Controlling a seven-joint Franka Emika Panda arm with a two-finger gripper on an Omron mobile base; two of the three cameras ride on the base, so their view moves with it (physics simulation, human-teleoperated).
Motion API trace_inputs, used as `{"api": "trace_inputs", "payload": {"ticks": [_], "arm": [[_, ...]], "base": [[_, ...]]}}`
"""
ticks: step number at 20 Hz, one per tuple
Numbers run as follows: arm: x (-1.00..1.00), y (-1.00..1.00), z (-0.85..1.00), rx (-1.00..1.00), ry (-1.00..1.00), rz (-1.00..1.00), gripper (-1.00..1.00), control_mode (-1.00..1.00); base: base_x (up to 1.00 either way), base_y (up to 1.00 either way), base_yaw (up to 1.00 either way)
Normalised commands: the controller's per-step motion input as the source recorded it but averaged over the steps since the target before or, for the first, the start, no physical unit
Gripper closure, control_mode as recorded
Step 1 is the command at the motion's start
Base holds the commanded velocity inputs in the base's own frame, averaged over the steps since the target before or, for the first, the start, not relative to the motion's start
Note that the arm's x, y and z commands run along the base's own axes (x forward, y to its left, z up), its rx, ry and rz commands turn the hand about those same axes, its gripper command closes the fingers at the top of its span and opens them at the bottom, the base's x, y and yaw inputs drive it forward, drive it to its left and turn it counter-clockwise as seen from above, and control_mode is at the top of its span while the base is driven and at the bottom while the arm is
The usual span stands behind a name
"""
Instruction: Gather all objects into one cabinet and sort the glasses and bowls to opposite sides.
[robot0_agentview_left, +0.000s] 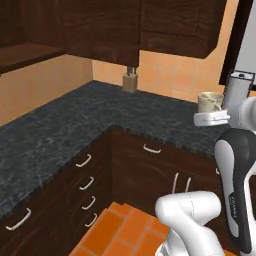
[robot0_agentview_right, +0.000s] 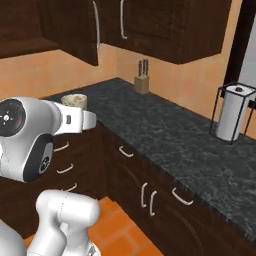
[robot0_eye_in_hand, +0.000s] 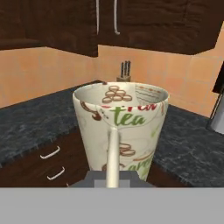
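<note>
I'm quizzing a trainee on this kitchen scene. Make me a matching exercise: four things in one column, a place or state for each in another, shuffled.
Things:
1. cream mug
2. knife block
3. paper towel roll
4. cabinet door

Places or states:
A. in a wire holder on the counter
B. swung open
C. at the back wall, in the corner
D. held up by its handle, above the counter

Pairs: 1-D, 2-C, 3-A, 4-B
</note>
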Motion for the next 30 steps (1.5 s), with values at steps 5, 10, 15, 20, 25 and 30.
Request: {"api": "trace_inputs", "payload": {"ticks": [5, 10, 15, 20, 25, 30], "arm": [[0.0, 0.0, 0.0, 0.0, 0.0, 0.0, 1.0, 1.0], [0.0, 0.0, 0.0, 0.0, 0.0, 0.0, 1.0, 1.0], [0.0, 0.0, 0.0, 0.0, 0.0, 0.0, 1.0, 1.0], [0.0, 0.0, 0.0, 0.0, 0.0, 0.0, 1.0, 1.0], [0.0, 0.0, 0.0, 0.0, 0.0, 0.0, 1.0, 1.0], [0.0, 0.0, 0.0, 0.0, 0.0, 0.0, 1.0, 1.0]], "base": [[-0.09, -0.39, -0.5], [-0.15, -0.45, -0.54], [-0.06, -0.41, -0.55], [-0.02, -0.39, -0.52], [0.0, -0.35, -0.53], [0.0, -0.26, -0.53]]}}
